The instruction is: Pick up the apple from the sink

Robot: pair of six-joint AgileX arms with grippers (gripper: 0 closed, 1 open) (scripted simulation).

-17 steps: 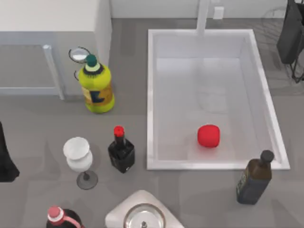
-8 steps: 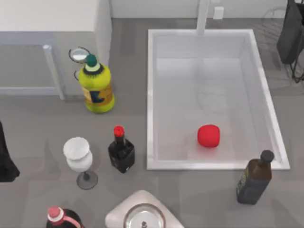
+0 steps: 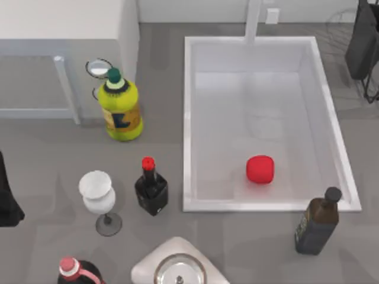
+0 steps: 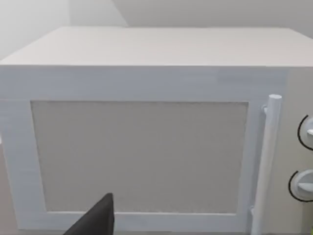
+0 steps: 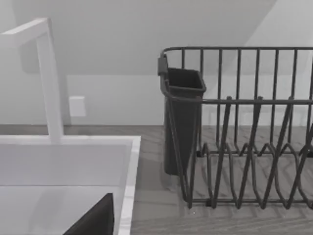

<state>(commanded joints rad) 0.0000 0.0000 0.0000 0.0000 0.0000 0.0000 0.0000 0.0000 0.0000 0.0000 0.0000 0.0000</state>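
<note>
Apple (image 3: 260, 169) lies alone on the floor of the sink (image 3: 187, 124), toward the near right part of the basin; both arms are parked clear of it.

My left arm sits at the counter's (image 3: 53, 154) left edge and my right arm is out of the top view. Each wrist view catches a dark sliver of its own end effector, the left end effector (image 4: 95, 221) and the right end effector (image 5: 95, 220), so I cannot tell whether either is released or clenched; neither touches anything. Nothing lies against the apple. A dark brown bottle (image 3: 318, 220) stands just outside the sink's near right corner. Left of the sink stand a red-capped black bottle (image 3: 150, 188), a wine glass (image 3: 99, 199) and a yellow bottle (image 3: 119, 106). The left wrist faces a microwave (image 4: 146, 132); the right wrist faces a dish rack (image 5: 234, 127) and the white faucet (image 5: 49, 78).
</note>
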